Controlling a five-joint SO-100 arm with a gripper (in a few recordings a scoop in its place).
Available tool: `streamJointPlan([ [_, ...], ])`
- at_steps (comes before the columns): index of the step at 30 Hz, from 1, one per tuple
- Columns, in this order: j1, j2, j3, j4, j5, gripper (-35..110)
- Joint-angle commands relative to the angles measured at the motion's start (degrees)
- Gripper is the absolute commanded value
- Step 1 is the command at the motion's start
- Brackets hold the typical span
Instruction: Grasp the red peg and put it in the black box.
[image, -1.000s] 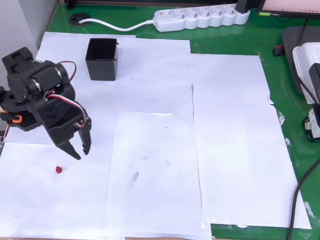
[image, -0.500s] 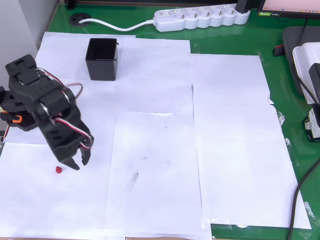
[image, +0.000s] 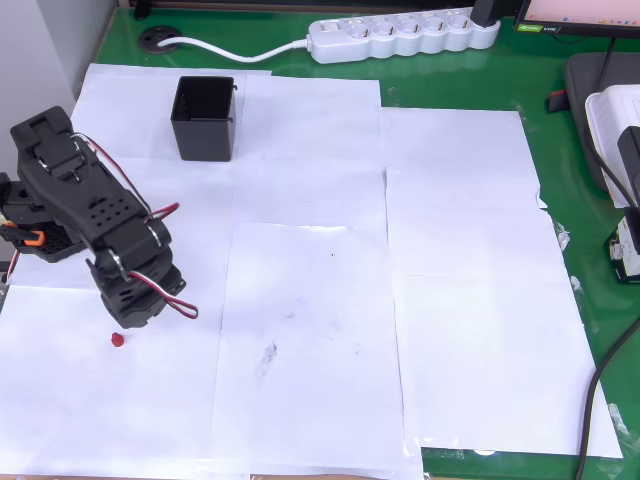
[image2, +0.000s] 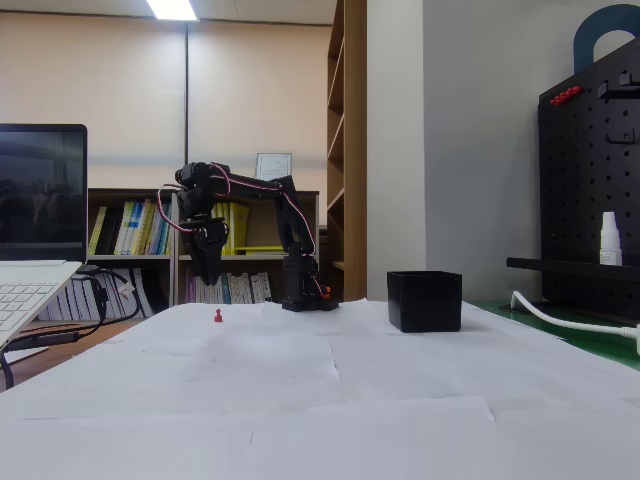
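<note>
The red peg (image: 118, 340) lies on white paper near the table's left side; in the fixed view the red peg (image2: 218, 316) stands alone on the sheet. My black gripper (image: 133, 318) points straight down just up and right of the peg, its fingers mostly hidden under the wrist. In the fixed view the gripper (image2: 208, 280) hangs a little above the paper, just left of the peg, and its jaws look slightly apart with nothing between them. The black box (image: 205, 118) stands upright at the far left of the paper, and the fixed view shows the black box (image2: 425, 300) well to the right.
A white power strip (image: 405, 35) and its cable lie along the far edge on the green mat (image: 560, 160). White devices (image: 615, 130) sit at the right edge. A laptop (image2: 35, 250) stands at the left of the fixed view. The arm's base (image: 35, 230) sits at the left edge.
The arm has tipped its wrist over and swung the gripper down and left toward the peg. The fingers, clearly visible from above before, are now tucked under the wrist. The peg has not moved.
</note>
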Motion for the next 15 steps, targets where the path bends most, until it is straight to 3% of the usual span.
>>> streamJointPlan([
  [1,-0.62,-0.09,-0.35,6.77,-0.62,0],
  [15,-7.21,19.42,4.75,6.77,2.81,0],
])
